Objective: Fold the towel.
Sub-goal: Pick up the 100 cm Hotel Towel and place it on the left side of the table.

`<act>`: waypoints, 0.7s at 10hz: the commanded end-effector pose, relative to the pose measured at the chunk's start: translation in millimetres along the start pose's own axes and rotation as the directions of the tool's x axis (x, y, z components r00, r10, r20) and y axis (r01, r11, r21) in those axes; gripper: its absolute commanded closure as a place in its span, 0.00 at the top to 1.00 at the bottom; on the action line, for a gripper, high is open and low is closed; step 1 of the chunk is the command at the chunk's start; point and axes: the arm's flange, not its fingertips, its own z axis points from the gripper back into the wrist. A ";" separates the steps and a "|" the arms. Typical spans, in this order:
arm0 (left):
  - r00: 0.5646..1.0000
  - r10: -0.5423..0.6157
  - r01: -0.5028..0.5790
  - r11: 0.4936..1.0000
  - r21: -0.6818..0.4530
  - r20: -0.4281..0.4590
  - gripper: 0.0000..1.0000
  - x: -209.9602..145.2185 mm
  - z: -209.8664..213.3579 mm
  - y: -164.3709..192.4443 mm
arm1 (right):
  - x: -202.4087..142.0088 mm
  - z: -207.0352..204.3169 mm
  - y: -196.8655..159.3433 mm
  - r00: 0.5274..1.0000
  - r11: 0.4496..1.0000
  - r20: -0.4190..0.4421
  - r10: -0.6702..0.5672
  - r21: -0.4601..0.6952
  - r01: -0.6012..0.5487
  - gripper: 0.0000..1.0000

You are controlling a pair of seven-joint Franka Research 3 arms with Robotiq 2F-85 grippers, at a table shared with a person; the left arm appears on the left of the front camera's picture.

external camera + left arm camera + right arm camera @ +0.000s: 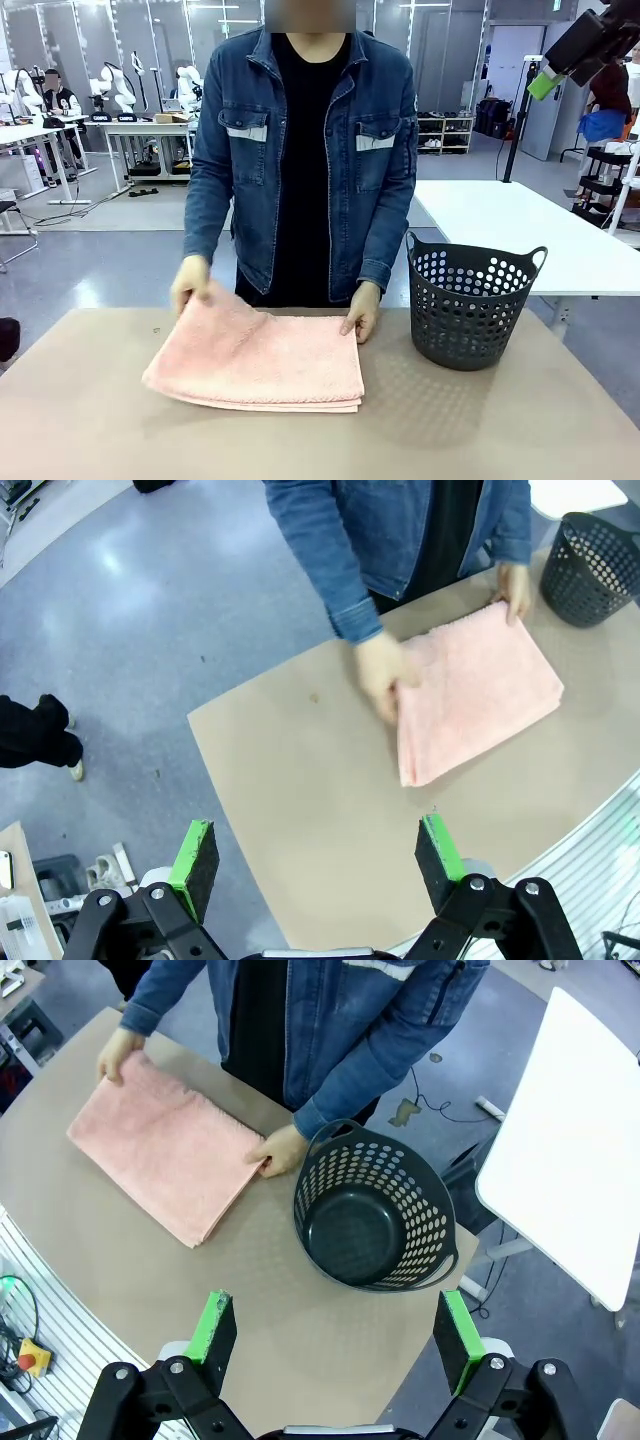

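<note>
Green pads (pixel 195 855) of left end effector (pixel 317 865) spread wide, nothing between, hanging high over desk (pixel 300 810). Right end effector (pixel 335 1332) likewise agape, empty, above black basket (pixel 425 1210). Pink towel (pixel 260 355) folded flat mid-desk, long axis side to side, layered edges toward robot. Person's one hand (pixel 190 283) and other hand (pixel 362 312) on far corners. Basket just right of towel.

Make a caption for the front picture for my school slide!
A person holds the far corners of a folded pink towel beside a black basket on the table.
</note>
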 end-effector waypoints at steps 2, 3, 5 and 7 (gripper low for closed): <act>1.000 0.001 -0.001 1.000 0.004 0.000 1.00 1.9 1.3 1.2 | 2.2 0.8 -1.7 1.000 1.000 0.007 -0.005 0.005 0.005 1.00; 1.000 0.001 -0.001 1.000 0.004 0.000 1.00 1.9 1.3 1.2 | 2.2 0.8 -1.7 1.000 1.000 0.007 -0.005 0.005 0.005 1.00; 1.000 0.001 -0.001 1.000 0.004 0.000 1.00 1.9 1.3 1.2 | 2.2 0.8 -1.7 1.000 1.000 0.007 -0.005 0.005 0.005 1.00; 1.000 0.001 -0.001 1.000 0.004 0.000 1.00 1.9 1.3 1.2 | 2.2 0.8 -1.7 1.000 1.000 0.007 -0.005 0.005 0.005 1.00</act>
